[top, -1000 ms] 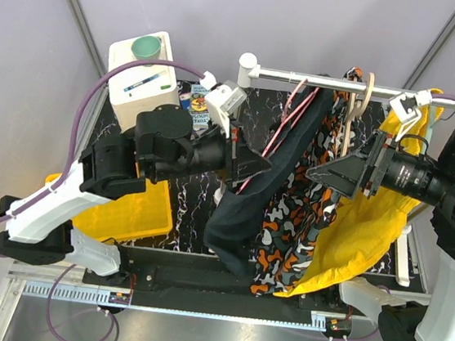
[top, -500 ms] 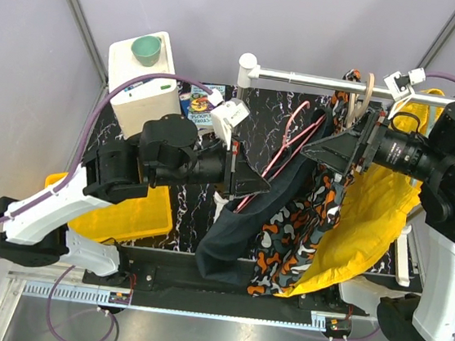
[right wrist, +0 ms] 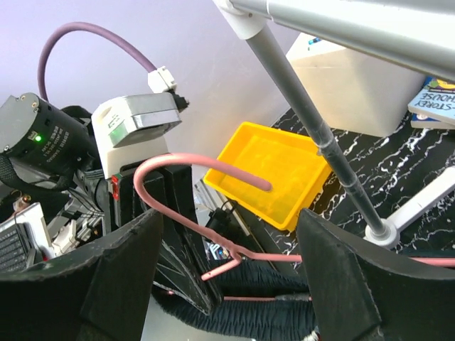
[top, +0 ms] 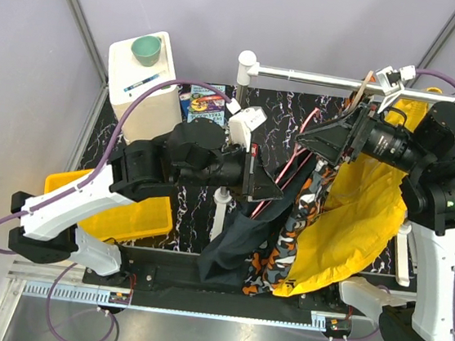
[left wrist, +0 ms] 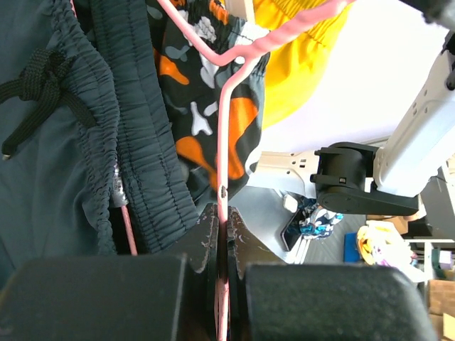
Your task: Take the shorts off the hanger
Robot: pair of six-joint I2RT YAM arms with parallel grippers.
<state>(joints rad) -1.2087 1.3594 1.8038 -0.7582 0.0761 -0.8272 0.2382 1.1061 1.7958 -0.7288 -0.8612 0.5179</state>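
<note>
Under the rail (top: 304, 78) | pink hanger (left wrist: 222, 142) apparently now unhooked | right gripper (right wrist: 229, 220) nearer

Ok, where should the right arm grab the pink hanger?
Grip the twisted neck just below the pink hanger's hook, coming from the hook end: it sits between the right gripper's open fingers, while the left gripper pinches the lower wire.

This is looking like a robotics lab cell: plain panel walls (top: 326, 25) are boxing in a black marbled table (top: 193, 204). A cabled left arm (top: 67, 206) and right arm (top: 446, 269) are sitting bolted at its near edge.
</note>
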